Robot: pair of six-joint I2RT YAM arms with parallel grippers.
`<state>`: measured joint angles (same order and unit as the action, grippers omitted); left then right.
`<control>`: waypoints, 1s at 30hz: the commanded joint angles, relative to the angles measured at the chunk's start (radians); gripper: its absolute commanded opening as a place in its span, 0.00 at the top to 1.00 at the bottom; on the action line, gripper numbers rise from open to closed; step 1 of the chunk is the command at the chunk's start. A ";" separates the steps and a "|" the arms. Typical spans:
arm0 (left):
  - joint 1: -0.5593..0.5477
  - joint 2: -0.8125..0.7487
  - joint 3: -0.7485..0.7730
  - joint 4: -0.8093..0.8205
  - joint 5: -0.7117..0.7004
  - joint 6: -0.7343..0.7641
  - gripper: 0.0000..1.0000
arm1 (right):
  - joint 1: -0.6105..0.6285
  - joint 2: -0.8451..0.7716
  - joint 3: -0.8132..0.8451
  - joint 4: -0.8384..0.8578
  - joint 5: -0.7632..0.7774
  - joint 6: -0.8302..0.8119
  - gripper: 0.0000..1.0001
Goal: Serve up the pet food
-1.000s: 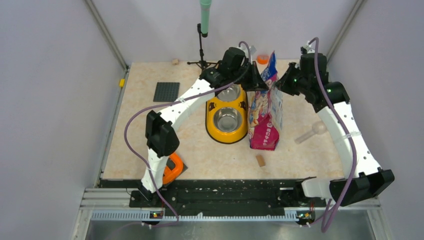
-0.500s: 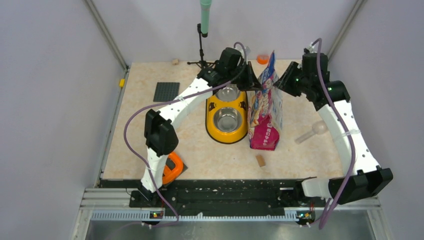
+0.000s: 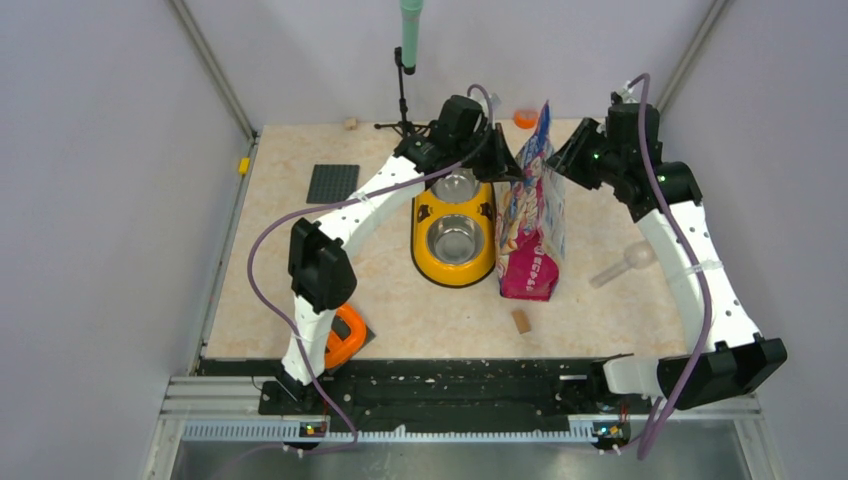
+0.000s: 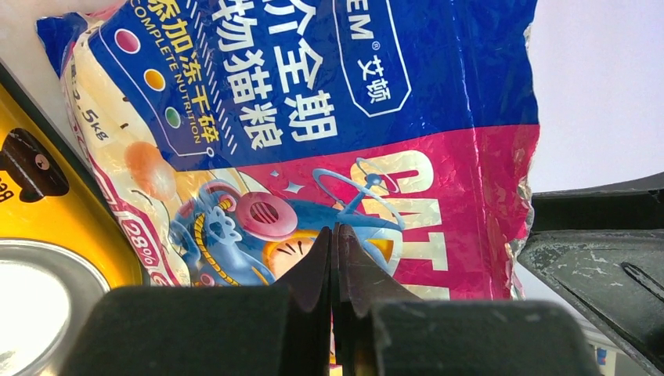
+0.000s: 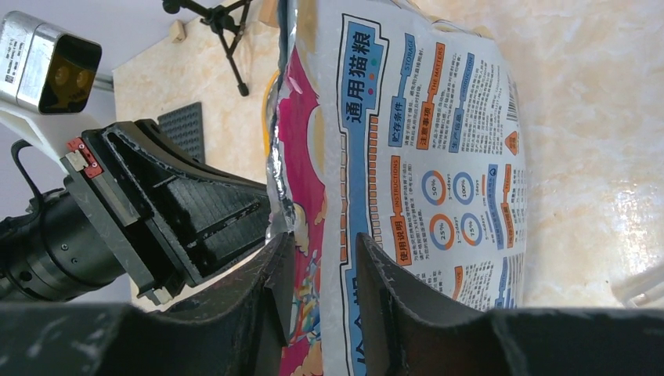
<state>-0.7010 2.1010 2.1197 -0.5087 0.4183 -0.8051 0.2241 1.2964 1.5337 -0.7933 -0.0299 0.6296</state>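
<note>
Magenta-pink foil bag [image 3: 530,230] upright on desk [image 3: 300,270], just beside yellow feeder [image 3: 455,279]; kibble unseen, presumably inside | left end effector [image 4: 335,235] shut against bag face, grip unclear | right end effector [image 5: 322,239] part-open, astride bag top | risk: loosely held bag may topple, spilling kibble

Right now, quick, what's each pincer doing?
Left pincer: closed, tips against the glossy magenta-and-blue pet food bag; a grip cannot be told.
Right pincer: open, straddling the bag's edge.
</note>
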 commanded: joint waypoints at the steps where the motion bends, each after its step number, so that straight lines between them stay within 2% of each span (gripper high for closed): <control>1: 0.008 -0.080 -0.005 0.024 0.005 0.019 1.00 | -0.009 -0.019 0.029 0.042 -0.029 0.002 0.63; 9: 0.012 -0.079 -0.006 0.024 0.007 0.019 1.00 | -0.009 -0.003 0.021 0.032 -0.037 -0.009 0.61; 18: 0.014 -0.077 -0.004 0.028 0.007 0.017 1.00 | -0.009 0.024 0.040 -0.089 0.027 -0.086 0.61; 30: 0.015 -0.073 -0.003 0.029 0.011 0.018 1.00 | -0.008 0.100 0.165 -0.265 -0.090 -0.228 0.63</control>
<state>-0.6914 2.0895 2.1185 -0.5083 0.4217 -0.8009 0.2195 1.3746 1.6409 -0.9192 -0.0719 0.4866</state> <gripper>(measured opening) 0.007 0.376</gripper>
